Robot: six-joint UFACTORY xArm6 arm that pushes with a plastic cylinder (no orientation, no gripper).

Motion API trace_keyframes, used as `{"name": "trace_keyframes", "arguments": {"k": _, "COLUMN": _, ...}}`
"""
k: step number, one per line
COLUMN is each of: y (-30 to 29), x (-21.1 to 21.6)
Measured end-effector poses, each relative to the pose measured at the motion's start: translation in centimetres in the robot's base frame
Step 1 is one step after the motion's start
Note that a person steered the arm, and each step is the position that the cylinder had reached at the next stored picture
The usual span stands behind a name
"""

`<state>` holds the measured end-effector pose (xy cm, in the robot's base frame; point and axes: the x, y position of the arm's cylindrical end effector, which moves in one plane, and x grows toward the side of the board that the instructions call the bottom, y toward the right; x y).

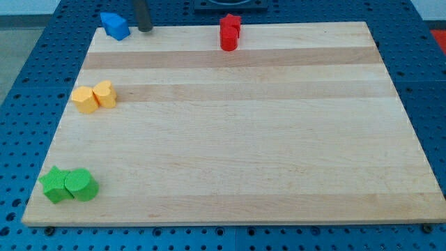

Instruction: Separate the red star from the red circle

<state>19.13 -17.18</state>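
A pale wooden surface [237,139], made of long planks running across the view, lies on a blue pegboard base [21,84] that shows along the view's left, right and bottom edges.

Eight blocks can be counted on it, in four spots. At the view's top, a little right of the middle, two red blocks stand touching, one behind the other: the red star [231,24] at the very edge and the red circle [228,39] pressed against its near side, so the pair reads almost as one red lump. At the top left corner sit two touching blue blocks [115,25], their shapes hard to make out beyond angled faces. On the left side two yellow blocks touch side by side: a yellow hexagon-like block [85,100] and a yellow block [105,93] just to its right. At the bottom left corner two green blocks touch as well: a green star [54,185] and a green block [81,185] with a rounded face.

Only the lower part of the arm shows: a straight dark rod coming down from the view's top edge, upright. The tool is this bare rod, with nothing to open or close and nothing held. My tip [145,30] rests at the top edge of the surface, just right of the blue blocks with a narrow gap between them, and well apart to the left of the two red blocks.
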Motion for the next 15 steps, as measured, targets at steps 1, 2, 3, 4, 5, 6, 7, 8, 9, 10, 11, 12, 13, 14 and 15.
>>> {"name": "trace_keyframes", "arguments": {"k": 1, "y": 4.5, "x": 0.0}}
{"name": "trace_keyframes", "arguments": {"k": 2, "y": 8.3, "x": 0.0}}
{"name": "trace_keyframes", "arguments": {"k": 3, "y": 12.3, "x": 0.1}}
{"name": "trace_keyframes", "arguments": {"k": 4, "y": 15.0, "x": 0.2}}
{"name": "trace_keyframes", "arguments": {"k": 5, "y": 17.3, "x": 0.2}}
{"name": "trace_keyframes", "arguments": {"k": 6, "y": 20.3, "x": 0.4}}
{"name": "trace_keyframes", "arguments": {"k": 7, "y": 22.8, "x": 1.3}}
{"name": "trace_keyframes", "arguments": {"k": 8, "y": 23.2, "x": 3.6}}
{"name": "trace_keyframes", "arguments": {"k": 9, "y": 23.6, "x": 5.1}}
{"name": "trace_keyframes", "arguments": {"k": 10, "y": 27.3, "x": 5.2}}
{"name": "trace_keyframes", "arguments": {"k": 11, "y": 30.1, "x": 6.1}}
{"name": "trace_keyframes", "arguments": {"k": 12, "y": 31.9, "x": 7.8}}
{"name": "trace_keyframes", "arguments": {"k": 13, "y": 33.3, "x": 9.7}}
{"name": "trace_keyframes", "arguments": {"k": 14, "y": 34.7, "x": 11.0}}
{"name": "trace_keyframes", "arguments": {"k": 15, "y": 35.3, "x": 12.4}}
